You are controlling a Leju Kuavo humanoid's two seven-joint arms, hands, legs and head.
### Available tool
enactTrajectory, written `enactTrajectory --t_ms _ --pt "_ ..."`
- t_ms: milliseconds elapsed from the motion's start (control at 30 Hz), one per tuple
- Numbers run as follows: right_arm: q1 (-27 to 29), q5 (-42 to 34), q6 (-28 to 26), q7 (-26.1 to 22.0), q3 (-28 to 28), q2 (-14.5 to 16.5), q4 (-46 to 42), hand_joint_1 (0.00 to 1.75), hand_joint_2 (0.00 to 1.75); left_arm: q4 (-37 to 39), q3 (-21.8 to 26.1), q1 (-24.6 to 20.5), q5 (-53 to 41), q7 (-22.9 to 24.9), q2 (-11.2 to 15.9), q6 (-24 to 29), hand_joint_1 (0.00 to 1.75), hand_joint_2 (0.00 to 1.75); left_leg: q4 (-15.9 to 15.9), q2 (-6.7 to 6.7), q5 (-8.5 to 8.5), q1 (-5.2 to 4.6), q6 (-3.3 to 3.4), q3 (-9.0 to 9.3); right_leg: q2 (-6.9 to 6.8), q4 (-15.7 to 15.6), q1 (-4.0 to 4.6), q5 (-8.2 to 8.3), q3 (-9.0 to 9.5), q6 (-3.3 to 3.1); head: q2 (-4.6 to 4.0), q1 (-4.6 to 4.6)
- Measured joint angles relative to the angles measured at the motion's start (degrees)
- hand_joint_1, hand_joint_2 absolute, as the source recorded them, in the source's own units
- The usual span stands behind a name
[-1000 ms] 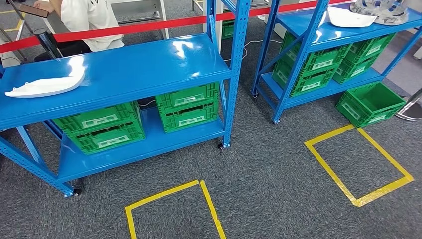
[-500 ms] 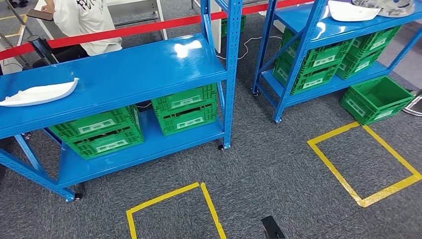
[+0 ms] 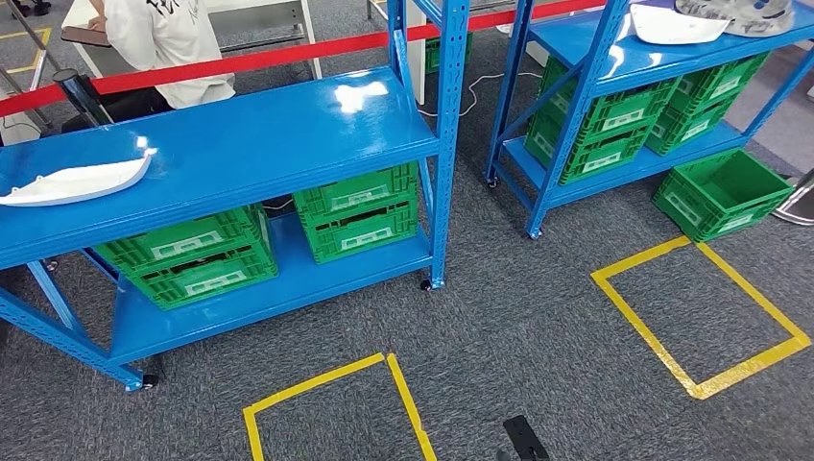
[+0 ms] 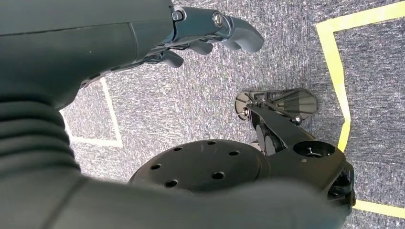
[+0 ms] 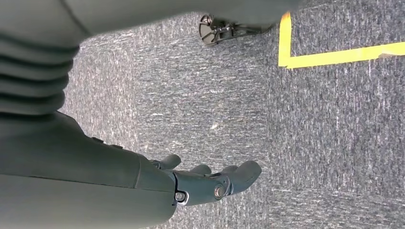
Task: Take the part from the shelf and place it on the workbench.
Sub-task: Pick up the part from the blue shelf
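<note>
A flat white part (image 3: 77,181) lies at the left end of the near blue rack's top shelf (image 3: 269,134). Another white part (image 3: 672,24) sits on the top shelf of the second blue rack (image 3: 614,67) at the back right, beside a grey patterned piece (image 3: 739,12). My left hand (image 4: 205,33) hangs over the grey carpet with nothing in it, its fingers loosely apart. My right hand (image 5: 205,183) also hangs above the carpet and holds nothing.
Green crates (image 3: 355,206) fill the lower shelves of both racks, and one green crate (image 3: 720,192) stands on the floor at the right. Yellow tape squares (image 3: 701,317) (image 3: 336,403) mark the carpet. A person (image 3: 163,38) sits behind a red barrier tape (image 3: 259,58).
The whole picture has shifted slightly, so the camera moved. The parts on the shelves lie where they were. The seated person has shifted a little.
</note>
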Motion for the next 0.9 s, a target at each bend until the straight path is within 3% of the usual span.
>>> enactTrajectory --t_ms 33,167,367,700,833,900 --pt "0.0 0.0 0.0 0.0 0.0 0.0 0.0 0.0 0.0 0.02 0.0 0.0 0.0 0.0 0.0 0.0 0.0 1.75 0.0 0.0 -0.01 0.0 0.01 0.0 0.0 -0.03 0.0 0.0 0.02 0.0 0.0 0.0" --pt "-0.03 0.0 0.0 0.0 0.0 0.0 0.0 0.0 1.75 0.04 0.01 0.0 0.0 0.0 0.0 0.0 0.0 1.75 0.0 -0.01 -0.04 0.0 0.06 0.02 -0.01 -0.12 0.0 0.0 0.1 0.02 0.0 0.01" --pt "-2.06 -2.22 0.72 -1.27 -0.79 0.72 0.15 0.0 1.75 1.38 0.1 -1.79 1.66 -1.44 -0.59 2.6 0.0 1.75 0.0 0.02 -0.04 0.0 0.08 0.09 0.06 -0.18 0.0 0.05 0.16 0.12 0.0 0.01" --pt "-5.63 -11.61 3.51 -7.16 -4.76 3.52 3.55 0.0 1.75 6.08 0.08 -6.56 8.7 -7.89 -3.16 14.48 0.0 1.75 0.01 0.03 -0.04 0.0 0.08 0.13 0.06 -0.19 0.0 0.09 0.19 0.16 0.0 0.0" --pt "-6.9 -15.48 4.42 -9.86 -6.85 4.58 5.14 0.0 1.75 7.77 -0.18 -8.44 10.51 -10.31 -4.39 19.37 0.0 0.0 0.01 0.03 -0.04 0.0 0.08 0.12 0.06 -0.21 0.0 0.09 0.2 0.17 0.0 0.01" --pt "-7.53 -17.65 4.89 -11.27 -8.14 5.1 5.97 0.0 0.87 8.59 -0.61 -9.47 11.21 -11.59 -5.01 21.8 0.0 0.0 0.01 0.03 -0.03 0.0 0.08 0.12 0.06 -0.22 0.0 0.1 0.2 0.17 0.0 0.01"
